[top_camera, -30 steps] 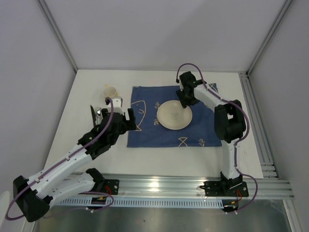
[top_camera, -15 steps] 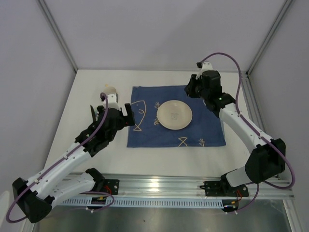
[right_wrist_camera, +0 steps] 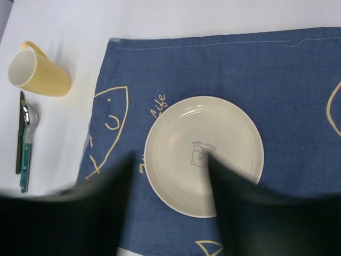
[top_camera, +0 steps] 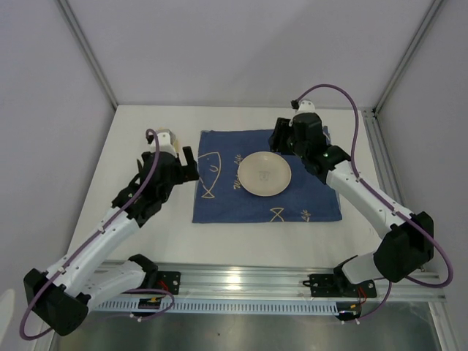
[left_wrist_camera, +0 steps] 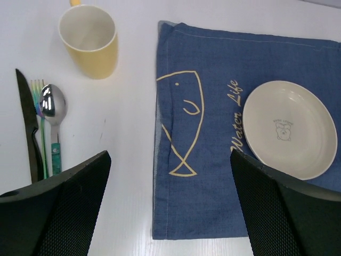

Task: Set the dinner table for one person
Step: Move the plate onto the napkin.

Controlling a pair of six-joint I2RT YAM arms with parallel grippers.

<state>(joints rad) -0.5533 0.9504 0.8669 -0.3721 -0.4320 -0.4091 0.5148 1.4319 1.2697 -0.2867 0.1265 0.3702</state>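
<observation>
The white dinner table (top_camera: 248, 238) carries a dark blue cloth (top_camera: 219, 205) with a cream plate (top_camera: 265, 174) on it. A yellow mug (left_wrist_camera: 90, 40) stands upright left of the cloth, with a black knife (left_wrist_camera: 29, 133), a fork (left_wrist_camera: 38, 106) and a spoon (left_wrist_camera: 52, 106) lying side by side near it. My left gripper (left_wrist_camera: 170, 213) is open and empty above the cloth's left edge (top_camera: 186, 162). My right gripper (right_wrist_camera: 170, 208) is open and empty, with blurred fingers, above the plate (right_wrist_camera: 205, 154); in the top view it (top_camera: 281, 139) is by the plate's far side.
Silver frame rails (top_camera: 292, 281) run along the near edge and the right side. Grey walls close the table at the back and sides. In the top view my left arm hides the cutlery and most of the mug (top_camera: 167, 137).
My right arm lifted off the plate, swung right, then came back toward the plate's far side. My left gripper moved away from me, up beside the mug.
</observation>
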